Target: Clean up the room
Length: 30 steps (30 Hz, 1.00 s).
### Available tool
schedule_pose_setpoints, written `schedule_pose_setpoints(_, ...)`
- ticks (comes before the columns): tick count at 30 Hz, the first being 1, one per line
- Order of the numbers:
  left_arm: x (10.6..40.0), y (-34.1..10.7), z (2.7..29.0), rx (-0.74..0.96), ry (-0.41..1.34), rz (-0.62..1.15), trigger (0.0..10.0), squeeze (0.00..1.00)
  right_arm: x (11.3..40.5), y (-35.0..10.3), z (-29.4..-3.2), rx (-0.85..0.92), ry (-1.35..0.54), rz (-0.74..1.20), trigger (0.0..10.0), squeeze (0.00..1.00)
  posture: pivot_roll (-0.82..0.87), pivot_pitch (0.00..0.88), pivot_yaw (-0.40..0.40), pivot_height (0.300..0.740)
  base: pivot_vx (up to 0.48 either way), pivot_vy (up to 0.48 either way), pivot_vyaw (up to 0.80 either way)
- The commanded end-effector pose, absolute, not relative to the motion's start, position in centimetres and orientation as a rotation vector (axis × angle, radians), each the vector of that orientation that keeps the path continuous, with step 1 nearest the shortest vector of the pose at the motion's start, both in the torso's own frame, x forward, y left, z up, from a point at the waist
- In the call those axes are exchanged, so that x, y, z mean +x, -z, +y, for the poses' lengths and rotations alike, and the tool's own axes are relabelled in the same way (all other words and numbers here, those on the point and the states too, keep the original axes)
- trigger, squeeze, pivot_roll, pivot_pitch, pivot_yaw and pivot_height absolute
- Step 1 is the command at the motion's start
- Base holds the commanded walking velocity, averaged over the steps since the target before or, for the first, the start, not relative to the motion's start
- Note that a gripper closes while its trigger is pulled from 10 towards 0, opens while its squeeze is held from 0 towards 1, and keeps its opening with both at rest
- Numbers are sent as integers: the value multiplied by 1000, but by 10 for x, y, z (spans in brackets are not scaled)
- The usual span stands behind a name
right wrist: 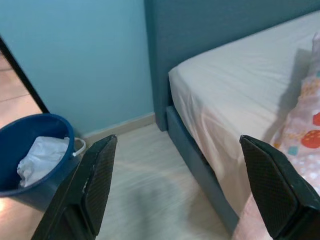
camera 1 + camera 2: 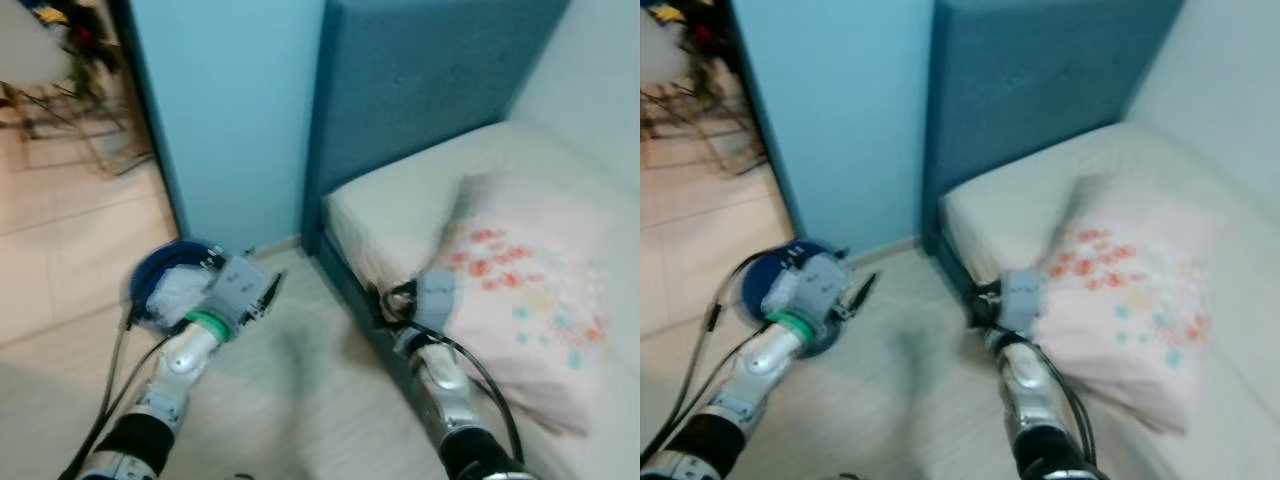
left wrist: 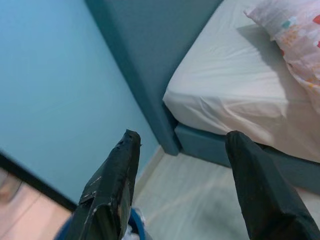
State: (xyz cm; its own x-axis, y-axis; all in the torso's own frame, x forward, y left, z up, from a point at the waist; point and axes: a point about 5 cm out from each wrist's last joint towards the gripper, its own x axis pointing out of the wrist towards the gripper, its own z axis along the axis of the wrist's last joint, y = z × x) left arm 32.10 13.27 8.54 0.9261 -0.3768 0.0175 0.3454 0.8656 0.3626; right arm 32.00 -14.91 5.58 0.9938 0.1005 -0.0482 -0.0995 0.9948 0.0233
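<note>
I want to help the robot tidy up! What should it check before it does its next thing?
1. Left gripper open and holding nothing: ok.
2. Right gripper open and holding nothing: ok.
3. Pillow fully on the bed: not ok, it hangs over the edge near the right gripper.
4. Blue bucket within reach on the floor by the wall: ok, it sits below the left gripper.
5. Room in the bucket: cannot tell, white crumpled stuff already lies inside.
6. Sharp camera picture: not ok, head views are blurred.
</note>
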Motion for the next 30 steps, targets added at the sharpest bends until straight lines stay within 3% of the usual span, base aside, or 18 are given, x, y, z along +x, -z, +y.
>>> schedule_pose_setpoints(1, 319, -81, 131, 354, 377, -71, 10000, 0, 319, -53, -154, 19, -87, 70, 10000, 0, 5, 14, 55, 735, 465, 0, -738)
schedule_pose_setpoints(15, 324, -84, 135, 309, 344, -49, 10000, 0, 324, -62, -155, -7, -99, 33, 10000, 0, 6, 16, 49, 735, 438, 0, -632)
schedule_pose_setpoints(30, 321, -76, 138, 250, 332, 10, 10000, 0, 330, -71, -147, -13, -126, -8, 10000, 0, 11, 10, 59, 735, 0, 0, 0)
